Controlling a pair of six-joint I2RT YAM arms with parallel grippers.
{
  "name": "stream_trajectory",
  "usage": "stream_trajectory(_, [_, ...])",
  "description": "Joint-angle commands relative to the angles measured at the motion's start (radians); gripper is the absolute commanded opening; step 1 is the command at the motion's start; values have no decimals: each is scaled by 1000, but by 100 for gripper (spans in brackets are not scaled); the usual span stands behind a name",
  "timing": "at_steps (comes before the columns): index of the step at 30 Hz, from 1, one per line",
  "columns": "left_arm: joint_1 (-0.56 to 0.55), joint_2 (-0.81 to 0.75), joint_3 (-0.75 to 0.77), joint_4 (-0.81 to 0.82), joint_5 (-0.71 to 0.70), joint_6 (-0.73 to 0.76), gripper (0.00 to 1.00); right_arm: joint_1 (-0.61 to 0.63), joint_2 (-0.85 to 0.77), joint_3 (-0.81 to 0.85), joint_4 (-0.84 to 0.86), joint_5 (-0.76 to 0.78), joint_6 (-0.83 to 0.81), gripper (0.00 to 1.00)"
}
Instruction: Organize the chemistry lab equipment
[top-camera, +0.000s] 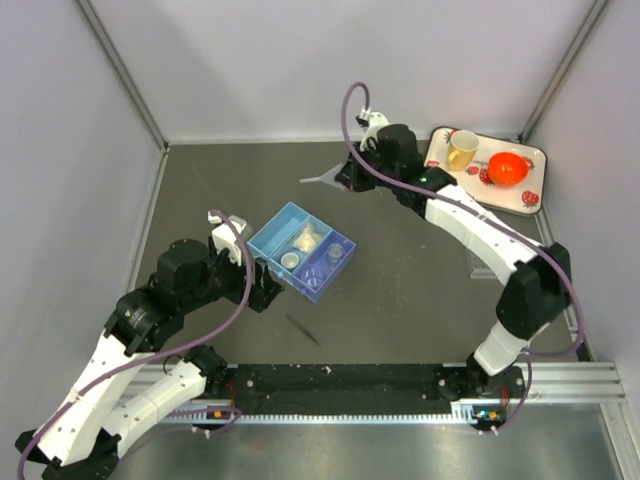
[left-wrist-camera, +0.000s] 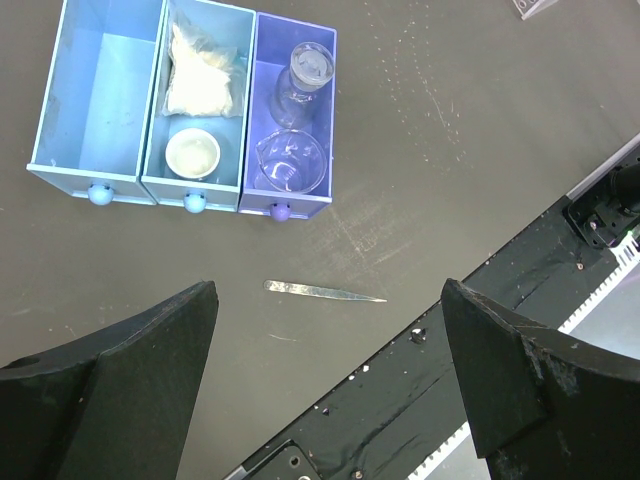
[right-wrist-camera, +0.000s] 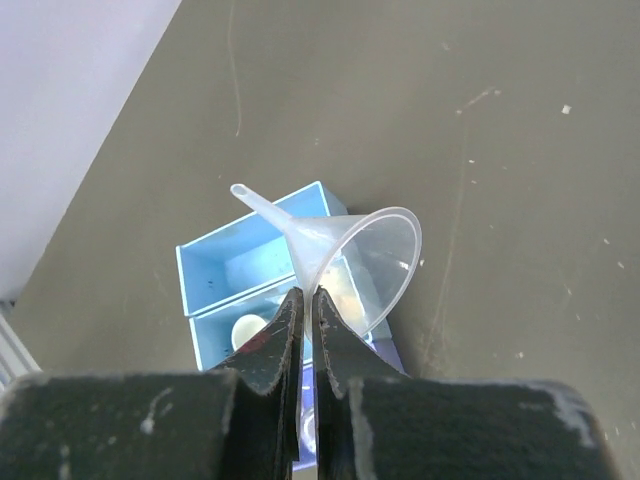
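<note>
The blue three-compartment tray (top-camera: 268, 236) sits mid-table and also shows in the left wrist view (left-wrist-camera: 98, 100). Its middle compartment holds the bag of white material (left-wrist-camera: 200, 78) and a small round dish (left-wrist-camera: 192, 155). Its purple compartment holds a tiny clear flask (left-wrist-camera: 302, 80) and a tiny clear beaker (left-wrist-camera: 290, 165). My right gripper (right-wrist-camera: 308, 294) is shut on the rim of the clear funnel (right-wrist-camera: 365, 262), held in the air behind the tray (top-camera: 322, 178). My left gripper (left-wrist-camera: 325, 345) is open and empty, just near of the tray (top-camera: 262, 288). Tubes and tube rack are out of view.
A thin metal pointed tool (left-wrist-camera: 322, 291) lies on the table between the tray and the black front rail (left-wrist-camera: 440, 400). A white strawberry-patterned tray (top-camera: 532, 165) with a yellow mug (top-camera: 461, 150) and an orange bowl (top-camera: 508, 168) stands at the back right.
</note>
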Motion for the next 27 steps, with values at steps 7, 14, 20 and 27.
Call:
stream_trajectory(7, [-1,-15,19,11,-3,12,99,6,277,271,-38,-326,-186,0])
stream_trajectory(14, [-2,-15,14,21,0,10,99,75,349,368,-74,-362,-429,0])
stream_trajectory(20, [-1,-24,0,24,6,10,99,114,426,466,-151,-416,-559,0])
stream_trajectory(27, [-2,-38,-4,24,5,14,99,141,482,503,-174,-394,-617,0])
